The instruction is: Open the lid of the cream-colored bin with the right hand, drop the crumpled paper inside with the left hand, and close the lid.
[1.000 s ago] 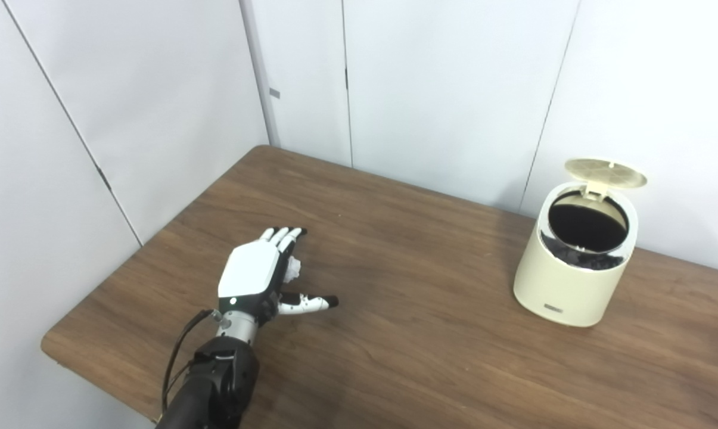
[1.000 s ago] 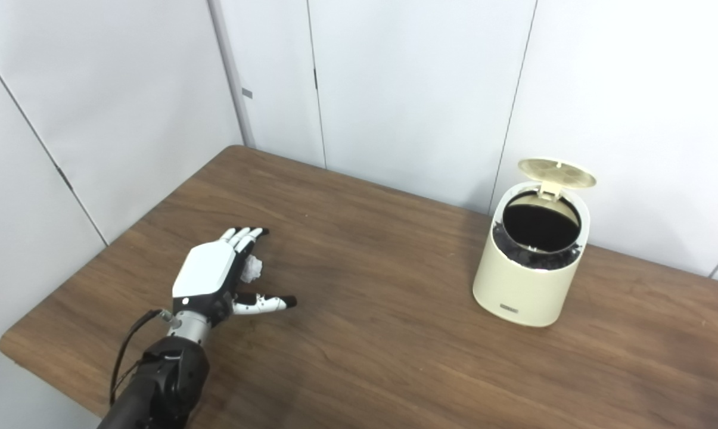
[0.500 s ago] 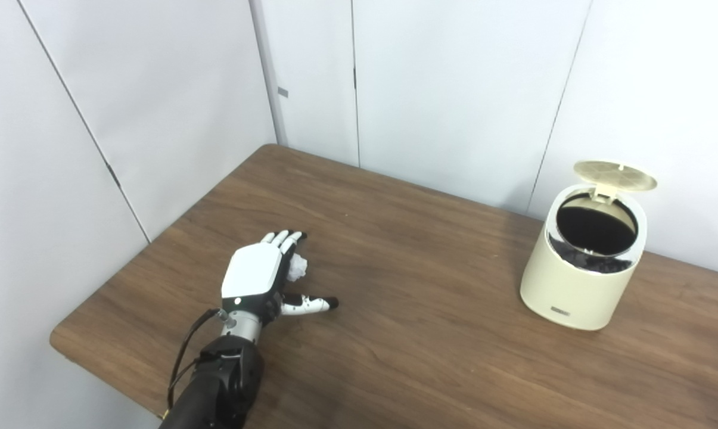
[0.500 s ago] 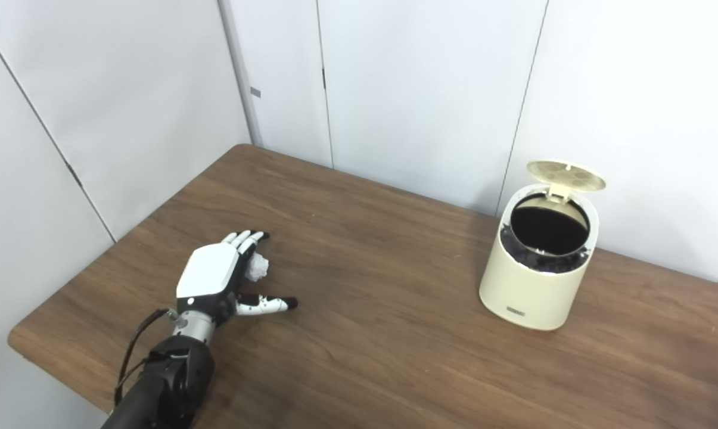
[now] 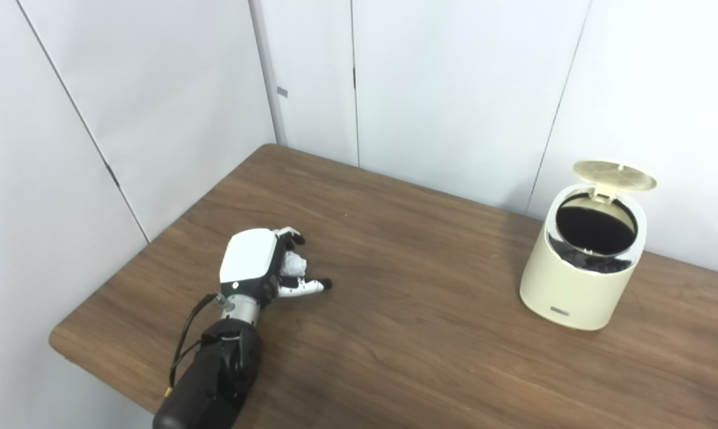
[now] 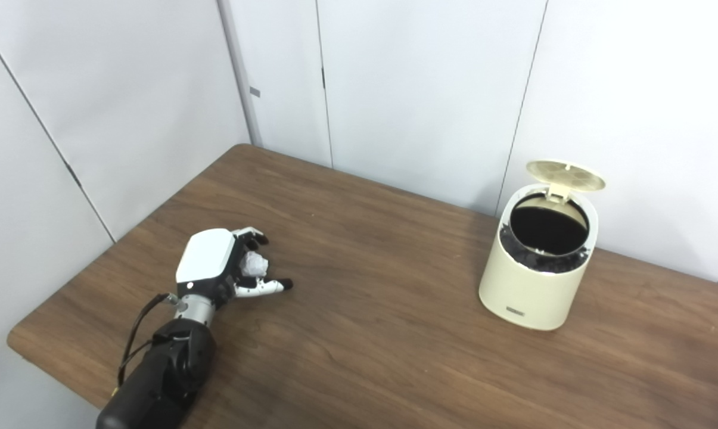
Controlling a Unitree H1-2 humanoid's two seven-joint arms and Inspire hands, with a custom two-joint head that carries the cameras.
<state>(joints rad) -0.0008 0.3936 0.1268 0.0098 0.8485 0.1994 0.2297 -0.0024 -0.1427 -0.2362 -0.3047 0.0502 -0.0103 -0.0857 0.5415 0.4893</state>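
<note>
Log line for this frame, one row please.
left robot hand: curling on crumpled paper | bin lid: open | right robot hand: out of view

The bench [image 5: 406, 333] is dark brown with a wood grain. The bin [image 5: 579, 280] is cream, its inside black, its raised lid [image 5: 615, 174] pale yellowish. The left hand [image 5: 251, 262] has a white back and black fingertips. The crumpled paper [image 5: 293, 264] is white. The wall panels [image 5: 454, 89] are white.

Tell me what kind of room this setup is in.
Probably a plain lab or office test corner: bare white wall panels, one wooden table, and only a cream-colored bin and the left hand on it.
</note>
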